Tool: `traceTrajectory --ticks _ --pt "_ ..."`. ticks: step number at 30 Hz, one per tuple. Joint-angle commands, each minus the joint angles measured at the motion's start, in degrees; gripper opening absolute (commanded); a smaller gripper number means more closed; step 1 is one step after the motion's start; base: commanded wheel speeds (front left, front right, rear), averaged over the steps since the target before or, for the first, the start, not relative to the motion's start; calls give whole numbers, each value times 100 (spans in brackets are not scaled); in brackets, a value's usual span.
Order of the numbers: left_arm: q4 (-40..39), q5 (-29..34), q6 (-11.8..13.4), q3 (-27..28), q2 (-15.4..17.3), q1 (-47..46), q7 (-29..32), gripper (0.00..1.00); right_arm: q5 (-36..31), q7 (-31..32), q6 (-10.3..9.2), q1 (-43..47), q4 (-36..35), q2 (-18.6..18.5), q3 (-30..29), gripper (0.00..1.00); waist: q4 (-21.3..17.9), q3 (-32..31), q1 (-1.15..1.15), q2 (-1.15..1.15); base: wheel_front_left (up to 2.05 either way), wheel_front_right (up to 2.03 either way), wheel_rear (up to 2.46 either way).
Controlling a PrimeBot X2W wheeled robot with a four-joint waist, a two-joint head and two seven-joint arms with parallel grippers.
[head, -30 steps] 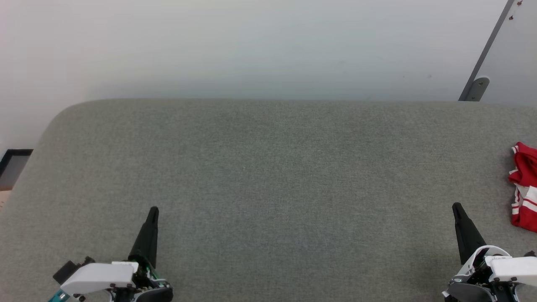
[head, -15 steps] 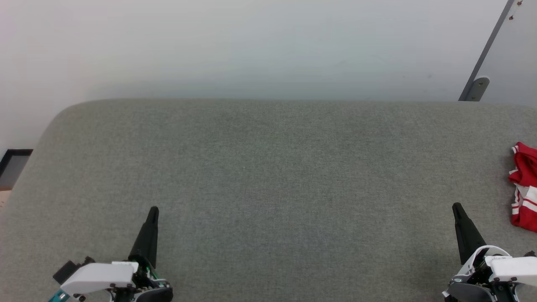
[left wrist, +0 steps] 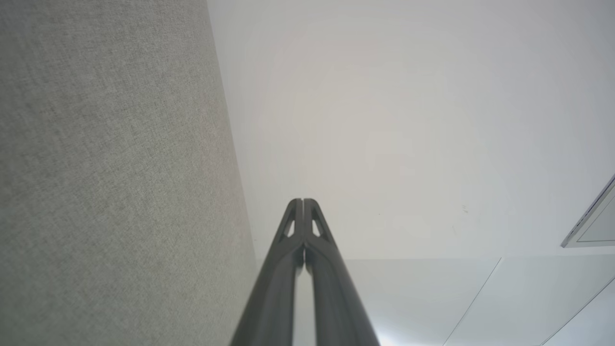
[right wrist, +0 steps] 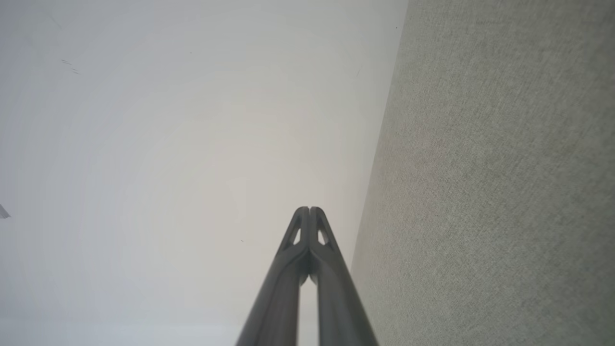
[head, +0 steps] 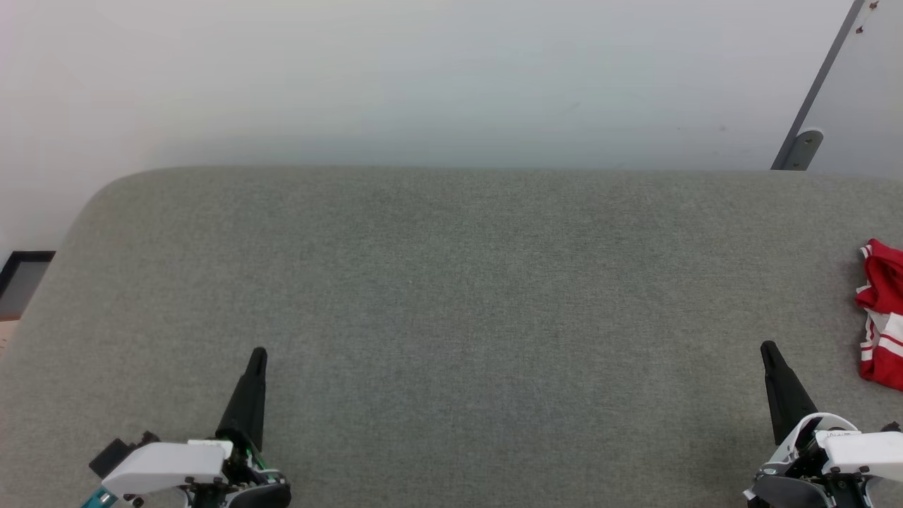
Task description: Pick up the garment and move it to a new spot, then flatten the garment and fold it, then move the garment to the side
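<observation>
Nothing moved: left end effector point(left wrist: 303, 202), right end effector point(right wrist: 310, 209) stay pinched together; head view adds crumpled garment point(head: 882, 317).

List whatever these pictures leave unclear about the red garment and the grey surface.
Red-and-white crumpled garment: head view, the right frame edge cuts it off; full shape and any print unseen.
Grey fabric-covered surface: head view, right end runs past the frame.
Dark-framed object at the left: head view, too little shows to identify.

Nothing legible is showing, no txt, nos. or labels. The garment point(head: 883, 310) is lying bunched at the edge, w/ no print facing cam.
</observation>
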Motion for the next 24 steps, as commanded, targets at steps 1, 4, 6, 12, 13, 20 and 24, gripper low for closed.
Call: traceTrajectory --ticks 1,4,6,12,13,20,24 --pt "5 -17 8 12 -1 -52 8 0 22 15 -8 -16 -16 20 2 0 0 0 0 0 0 0 0" --pt "5 -17 8 11 -1 -52 8 0 23 15 -8 -16 -16 20 3 0 0 0 0 0 0 0 0" --pt "5 -17 8 11 -1 -52 8 0 23 15 -8 -16 -16 20 3 0 0 0 0 0 0 0 0" --pt "5 -18 8 10 -1 -51 8 0 23 15 -8 -16 -16 20 3 0 0 0 0 0 0 0 0" --pt "5 -18 8 10 -1 -51 7 0 23 14 -8 -16 -16 20 3 0 0 0 0 0 0 0 0" --pt "5 -18 8 10 -1 -51 7 0 23 14 -8 -16 -16 20 3 0 0 0 0 0 0 0 0" --pt "5 -18 8 10 -1 -51 7 0 23 14 -8 -16 -16 20 3 0 0 0 0 0 0 0 0"
